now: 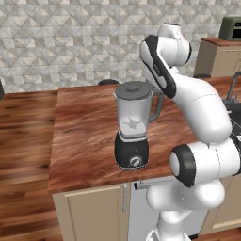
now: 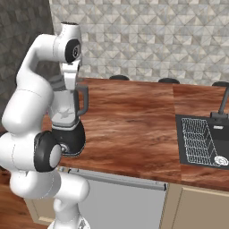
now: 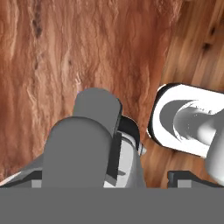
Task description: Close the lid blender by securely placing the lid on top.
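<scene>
The blender (image 1: 133, 129) stands near the front edge of the wooden counter (image 1: 84, 122). It is a clear jar with a grey handle on a black base with a silver dial. The dark grey lid (image 1: 135, 87) lies flat on the jar's rim. In the right base view my hand comes straight down onto the top of the blender (image 2: 67, 112), and the gripper (image 2: 69, 86) is right at the lid. The hand view looks down at close range on the grey lid (image 3: 78, 153) and the jar's handle (image 3: 98, 105). The fingertips are hidden, so I cannot make out how the jaws stand.
A sink (image 2: 181, 138) with a wire rack (image 2: 199, 141) and a dark faucet (image 2: 221, 105) is set into the counter on the right. Small black round caps (image 2: 119, 77) sit along the far edge. The counter ends left of the blender, above the wood floor (image 1: 23, 141).
</scene>
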Available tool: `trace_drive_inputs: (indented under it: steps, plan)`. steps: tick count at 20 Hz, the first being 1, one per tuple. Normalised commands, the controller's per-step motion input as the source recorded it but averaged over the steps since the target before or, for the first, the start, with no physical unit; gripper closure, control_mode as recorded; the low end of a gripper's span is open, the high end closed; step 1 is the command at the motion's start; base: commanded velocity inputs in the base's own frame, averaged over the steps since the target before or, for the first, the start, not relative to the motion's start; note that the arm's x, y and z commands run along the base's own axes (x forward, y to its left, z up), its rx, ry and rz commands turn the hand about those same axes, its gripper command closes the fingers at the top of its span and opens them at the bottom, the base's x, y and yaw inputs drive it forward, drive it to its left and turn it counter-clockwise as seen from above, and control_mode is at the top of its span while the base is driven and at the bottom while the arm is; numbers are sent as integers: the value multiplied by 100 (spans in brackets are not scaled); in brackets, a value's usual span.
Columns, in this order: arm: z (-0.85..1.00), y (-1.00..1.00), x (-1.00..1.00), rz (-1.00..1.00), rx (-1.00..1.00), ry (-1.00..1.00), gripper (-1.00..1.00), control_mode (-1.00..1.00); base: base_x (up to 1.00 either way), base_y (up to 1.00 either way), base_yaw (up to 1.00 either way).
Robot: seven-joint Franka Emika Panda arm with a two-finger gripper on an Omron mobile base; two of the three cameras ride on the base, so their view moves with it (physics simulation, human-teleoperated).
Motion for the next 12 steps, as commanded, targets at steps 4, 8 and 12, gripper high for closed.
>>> trace_drive_inputs:
  steps: [4,8,12]
  plan:
    - [0,34,0,0,-11,0,-100,-100,0,0,0]
    - [0,-5,0,0,-1,-1,-100,-100,0,0,0]
    - [-3,-4,0,0,0,-3,-100,-100,0,0,0]
